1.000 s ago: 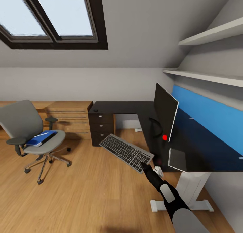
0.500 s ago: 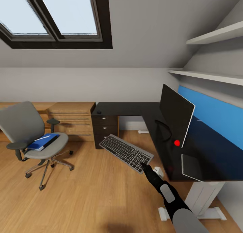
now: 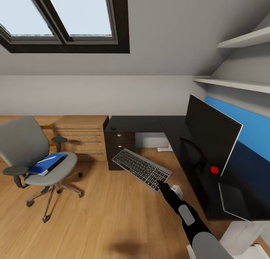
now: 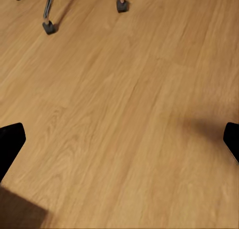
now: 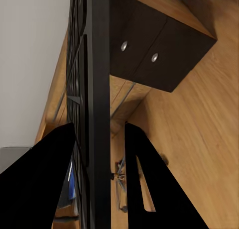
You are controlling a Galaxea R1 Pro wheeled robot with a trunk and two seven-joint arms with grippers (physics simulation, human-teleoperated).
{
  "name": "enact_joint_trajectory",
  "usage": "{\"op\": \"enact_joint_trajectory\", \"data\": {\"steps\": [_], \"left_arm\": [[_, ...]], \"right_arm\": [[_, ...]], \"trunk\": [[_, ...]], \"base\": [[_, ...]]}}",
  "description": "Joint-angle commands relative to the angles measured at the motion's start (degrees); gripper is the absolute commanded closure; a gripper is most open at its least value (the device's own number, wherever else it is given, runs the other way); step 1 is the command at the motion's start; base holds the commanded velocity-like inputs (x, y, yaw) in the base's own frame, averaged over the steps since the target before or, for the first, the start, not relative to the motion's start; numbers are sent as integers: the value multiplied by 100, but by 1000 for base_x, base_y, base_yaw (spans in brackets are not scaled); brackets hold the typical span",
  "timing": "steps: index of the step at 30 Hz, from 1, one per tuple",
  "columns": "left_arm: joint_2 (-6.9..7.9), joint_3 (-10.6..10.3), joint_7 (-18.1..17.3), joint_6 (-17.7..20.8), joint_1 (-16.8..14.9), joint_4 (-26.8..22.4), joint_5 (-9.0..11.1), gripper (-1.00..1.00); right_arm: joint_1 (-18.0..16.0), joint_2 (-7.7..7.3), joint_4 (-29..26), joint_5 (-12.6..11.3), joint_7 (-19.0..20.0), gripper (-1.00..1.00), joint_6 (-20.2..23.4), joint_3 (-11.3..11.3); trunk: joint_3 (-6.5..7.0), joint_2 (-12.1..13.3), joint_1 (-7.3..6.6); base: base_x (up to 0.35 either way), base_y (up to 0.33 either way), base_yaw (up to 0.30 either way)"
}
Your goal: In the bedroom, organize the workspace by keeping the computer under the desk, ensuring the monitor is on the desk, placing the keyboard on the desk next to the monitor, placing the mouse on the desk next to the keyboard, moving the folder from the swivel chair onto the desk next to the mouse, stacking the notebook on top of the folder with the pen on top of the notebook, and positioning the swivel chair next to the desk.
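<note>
Your R arm runs from the lower right of the head frame up and left toward centre, forearm stretched out, right gripper (image 3: pixel 162 184) at the near corner of the keyboard (image 3: pixel 141 169). It's pinching the keyboard: in the R wrist view one finger (image 5: pixel 47 181) sits on the key side and the other on the back, the board edge-on between them. The keyboard hangs in the air over the wood floor (image 3: pixel 101 214), tilted, far end toward the black drawers (image 3: pixel 119 146), just left of the desk (image 3: pixel 176 131) edge, not on it.

The monitor (image 3: pixel 212 135) stands on the desk at right of frame, red dot low near its near corner, blue back panel (image 3: pixel 255 127) behind. A grey flat item lies on the desk at lower right; can't tell what it is.

The swivel chair (image 3: pixel 33 154) is at mid-left, well apart from the desk, with the folder (image 3: pixel 48 163) on the seat and a thin white pen (image 3: pixel 50 159) lying on the folder.

Left gripper (image 4: pixel 119 139): fingertips spread wide at both frame edges of the L wrist view, nothing between them, pointing down at bare floor; chair casters show at upper left of that frame.
</note>
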Motion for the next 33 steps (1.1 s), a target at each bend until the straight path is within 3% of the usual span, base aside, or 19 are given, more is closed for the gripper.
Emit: {"op": "enact_joint_trajectory", "data": {"steps": [1,33], "left_arm": [[0,-7,7,-17,-3,4,19,-100],[-1,-30,7,-8,-3,163,19,-100]], "right_arm": [[-5,3,-6,-61,20,100,49,-37],[-5,-34,-1,-71,63,100,11,-31]], "trunk": [[-6,-4,3],[-6,-4,3]], "base": [[328,22,0],[334,2,0]]}}
